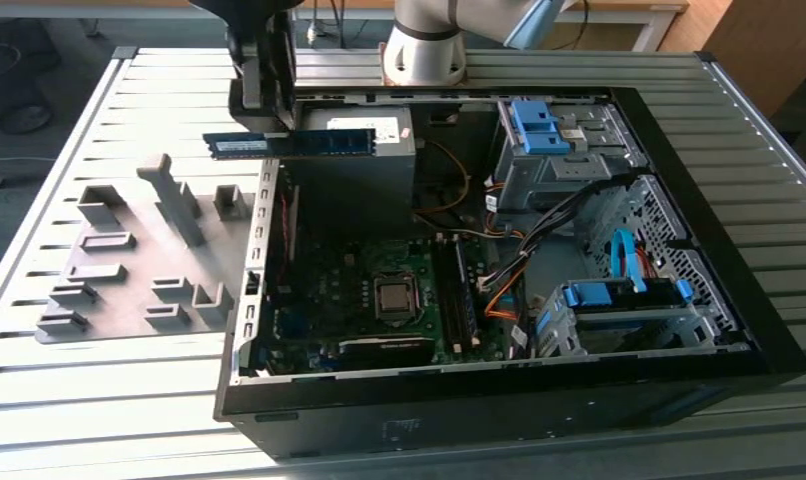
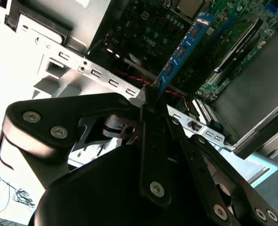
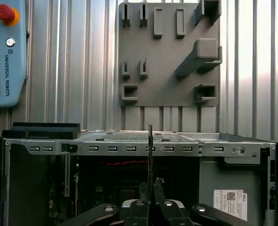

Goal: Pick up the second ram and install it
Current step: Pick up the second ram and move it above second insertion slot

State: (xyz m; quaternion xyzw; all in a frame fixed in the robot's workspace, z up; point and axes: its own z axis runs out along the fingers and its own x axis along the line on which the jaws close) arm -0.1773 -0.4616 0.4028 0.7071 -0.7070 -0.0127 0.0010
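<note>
The second ram (image 1: 290, 143) is a long thin dark stick with a white label, held level in the air over the far left wall of the open computer case (image 1: 510, 405). My gripper (image 1: 272, 128) is shut on it from above, near its middle. In the second wrist view the ram (image 2: 181, 52) sticks out from my gripper (image 2: 148, 100) toward the motherboard (image 2: 148, 23). In the first wrist view the ram (image 3: 150, 150) appears edge-on above my gripper (image 3: 151, 190), over the case wall (image 3: 129, 148).
A grey holder plate (image 1: 123, 260) with raised blocks lies on the slatted table at the exterior view's left, also in the first wrist view (image 3: 167, 56). Inside the case are the motherboard (image 1: 363, 290), memory slots (image 1: 459, 295), cables and blue drive cages (image 1: 617, 300). A teach pendant (image 3: 4, 52) lies nearby.
</note>
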